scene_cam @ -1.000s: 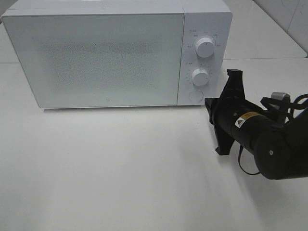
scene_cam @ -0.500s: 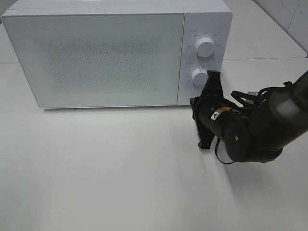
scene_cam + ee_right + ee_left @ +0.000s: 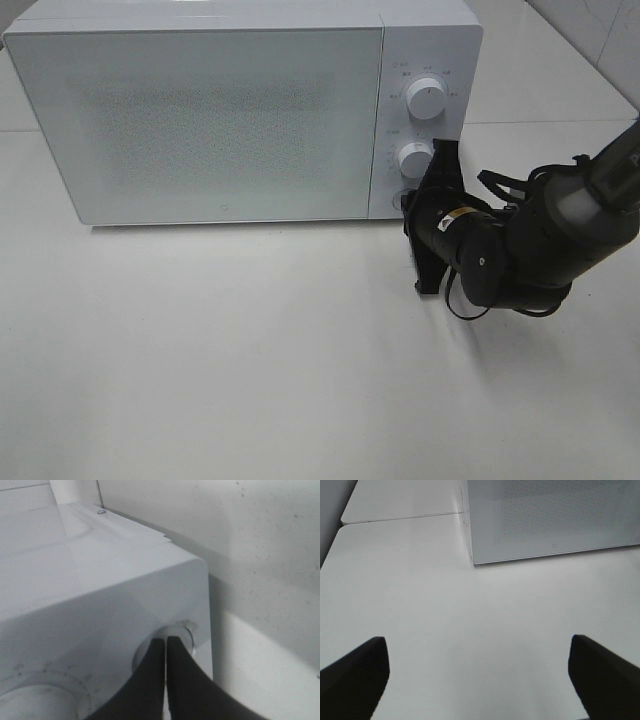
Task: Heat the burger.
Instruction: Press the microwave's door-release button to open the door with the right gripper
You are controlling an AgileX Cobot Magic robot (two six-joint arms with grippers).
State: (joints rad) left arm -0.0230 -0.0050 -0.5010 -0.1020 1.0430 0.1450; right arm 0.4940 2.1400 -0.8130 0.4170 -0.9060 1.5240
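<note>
1. White counter, tiled wall behind; a white microwave sits at the back with its door shut.
2. Burger: not visible in any view. The frosted door hides the inside, so I cannot tell whether it is in there or off-frame.
3. Right claw: fingers pinched together with nothing between them, tips against the round button at the bottom of the control panel.
4. Left claw: spread wide and holding nothing, hanging over bare counter in front of the microwave's left front corner.
5. Progress, my read: a button press is in hand, likely the door release, though it could be a start button. If it is the release, opening, loading, closing and setting the timer are all left.
6. Upper knob and lower knob are both untouched by either claw.
7. Writing: tick marks and tiny characters ring both knobs, too small to read. Small logo mark low on the door is unreadable. Yellow label on the right arm is also illegible.
</note>
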